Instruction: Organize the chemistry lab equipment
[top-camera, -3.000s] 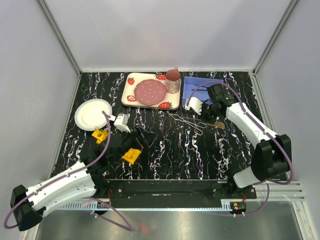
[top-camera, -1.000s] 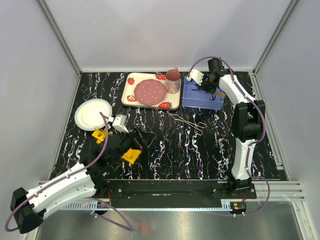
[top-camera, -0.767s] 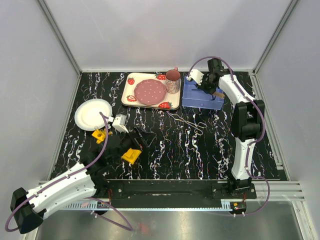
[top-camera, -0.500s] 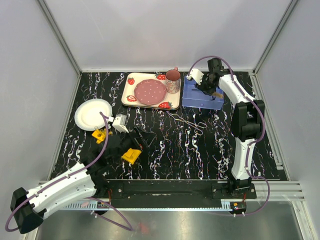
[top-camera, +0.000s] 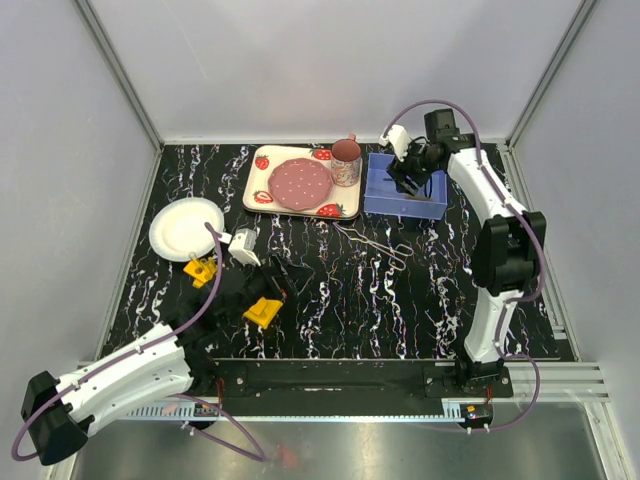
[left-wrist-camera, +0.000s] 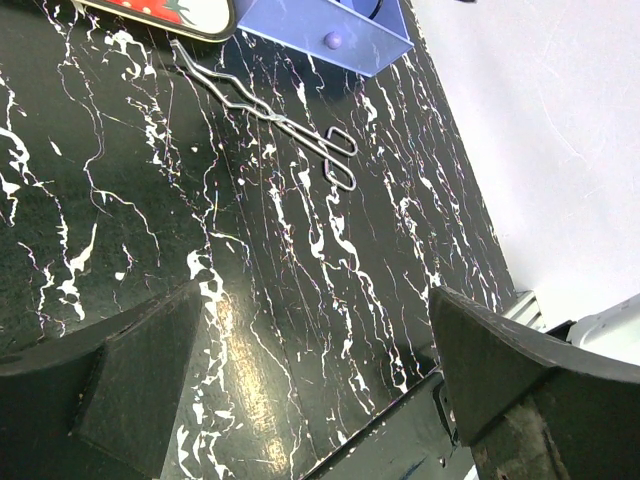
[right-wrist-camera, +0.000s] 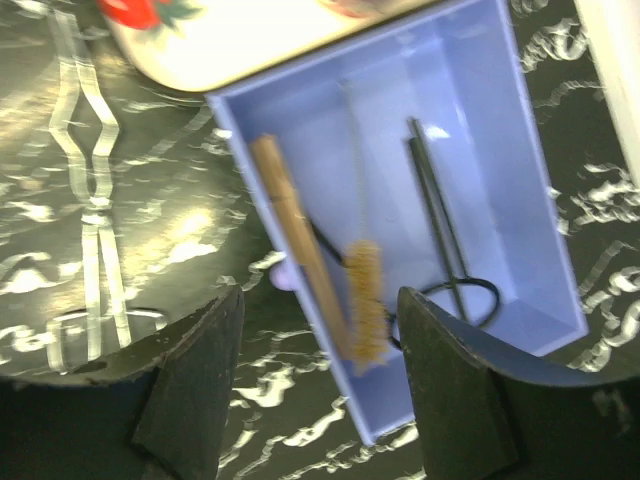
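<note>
Where tan-bristled tube brush (right-wrist-camera: 366, 300) lies in far blue plastic box (right-wrist-camera: 470, 150), right gripper (right-wrist-camera: 318, 305) hangs part-open, empty; left gripper (left-wrist-camera: 315, 330) wide open, empty.

My left arm (top-camera: 130, 375) and right arm (top-camera: 485, 190) wear smooth white shells between black joints. A purple cable (top-camera: 430, 102) loops along each, from base to wrist. A small white camera block (top-camera: 243, 245) sits at each wrist. My fingers (left-wrist-camera: 140, 370) are matte black, thick and wedge-shaped.
</note>
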